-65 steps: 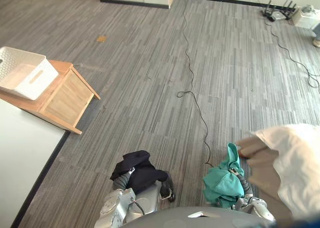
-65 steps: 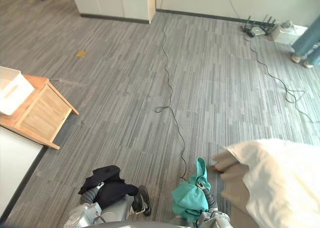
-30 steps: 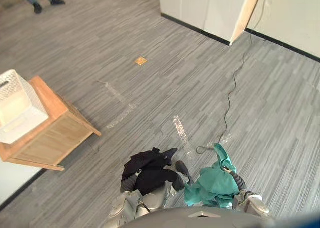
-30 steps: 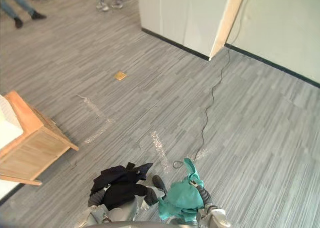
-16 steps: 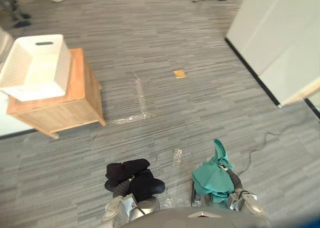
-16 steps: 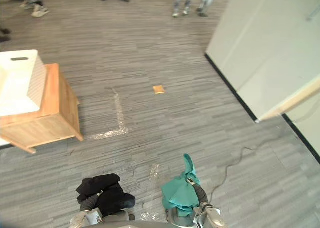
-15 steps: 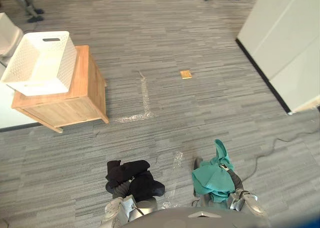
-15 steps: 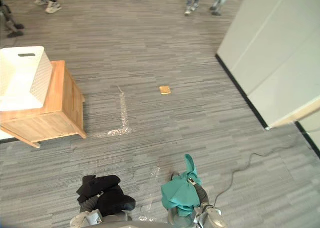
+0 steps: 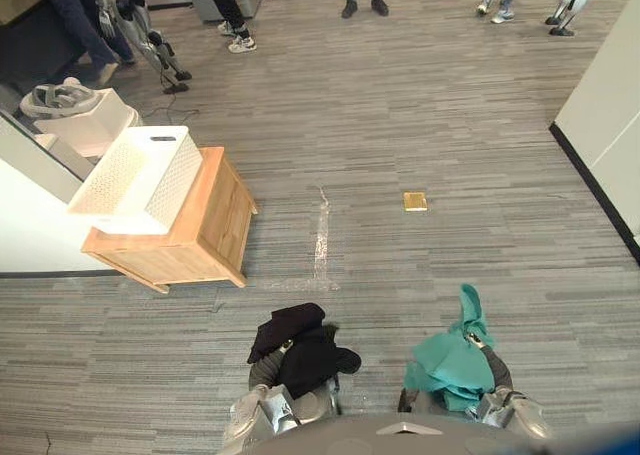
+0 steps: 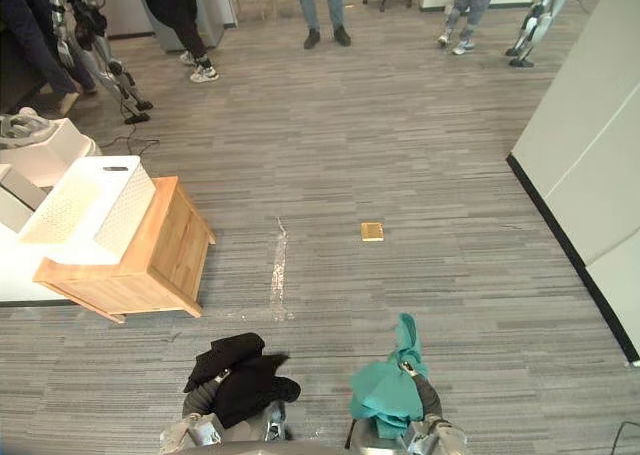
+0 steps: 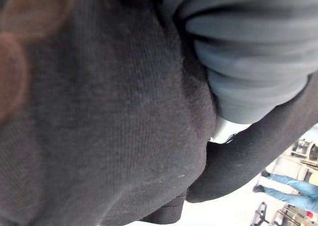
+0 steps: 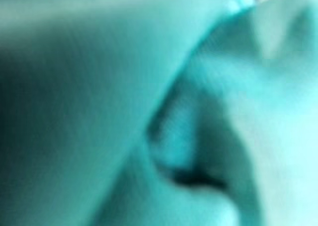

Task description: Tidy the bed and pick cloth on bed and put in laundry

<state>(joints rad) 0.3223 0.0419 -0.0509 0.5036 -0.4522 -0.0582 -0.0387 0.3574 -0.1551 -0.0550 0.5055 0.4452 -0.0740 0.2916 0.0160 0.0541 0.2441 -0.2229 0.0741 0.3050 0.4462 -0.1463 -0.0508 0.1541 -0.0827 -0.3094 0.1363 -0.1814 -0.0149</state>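
Black garment drapes your left hand, a teal garment your right hand; cloth hides the fingers, so I cannot tell their grip. You're mid-carry, it seems. Next, approach the white laundry basket on the wooden cabinet, ahead-left.

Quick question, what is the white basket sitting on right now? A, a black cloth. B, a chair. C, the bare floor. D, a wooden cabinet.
D: the white basket rests on top of the wooden cabinet, ahead and to the robot's left.
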